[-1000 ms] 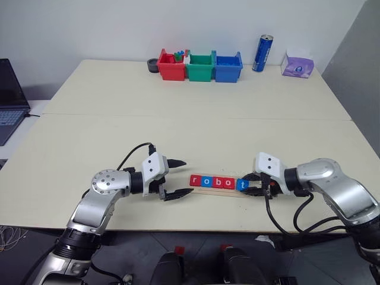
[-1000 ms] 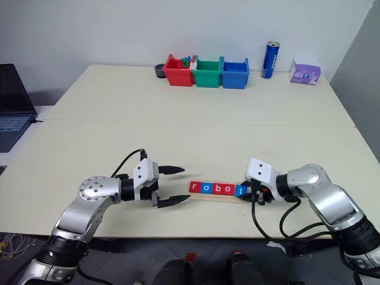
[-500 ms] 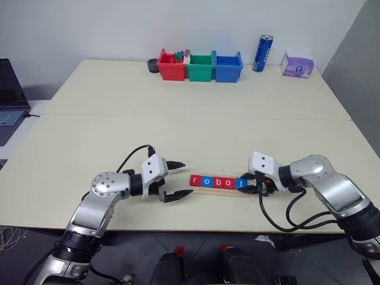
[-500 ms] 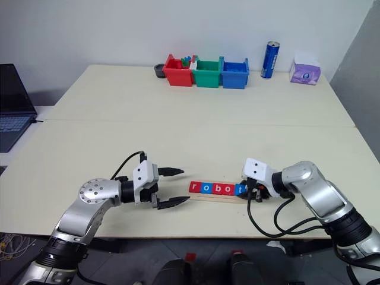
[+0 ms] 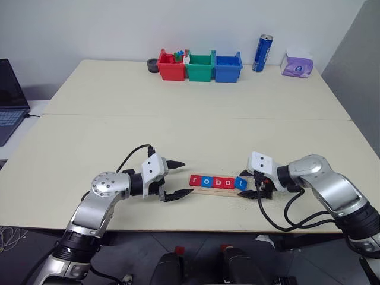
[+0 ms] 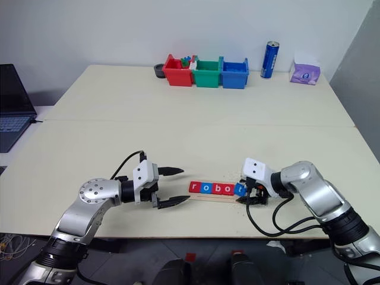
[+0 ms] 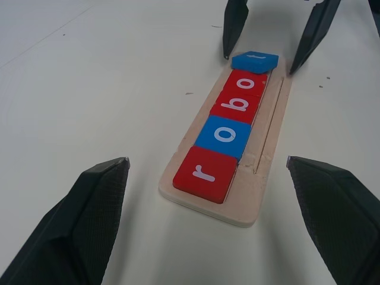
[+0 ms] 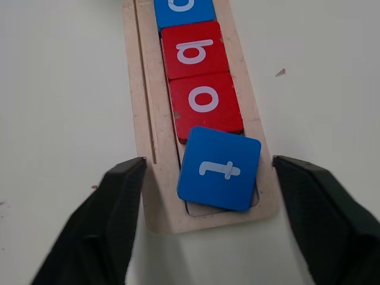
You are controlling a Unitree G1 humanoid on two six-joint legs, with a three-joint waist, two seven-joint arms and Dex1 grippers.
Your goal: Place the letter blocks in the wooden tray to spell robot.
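Note:
The wooden tray lies near the table's front edge. Five letter blocks sit in it: red r, blue o, red b, red o and blue t. The t lies slightly askew at the tray's right end, one corner over the red o. My right gripper is open, one finger on each side of the t and touching nothing. At the tray's left end my left gripper is open and empty, a short gap from the r.
Red, green and blue bins stand at the table's far edge, with a blue can and a purple tissue pack to their right. A laptop sits off the left side.
My right gripper has opened and let go of the blue t, which now rests tilted at the tray's right end. The left arm has not moved.

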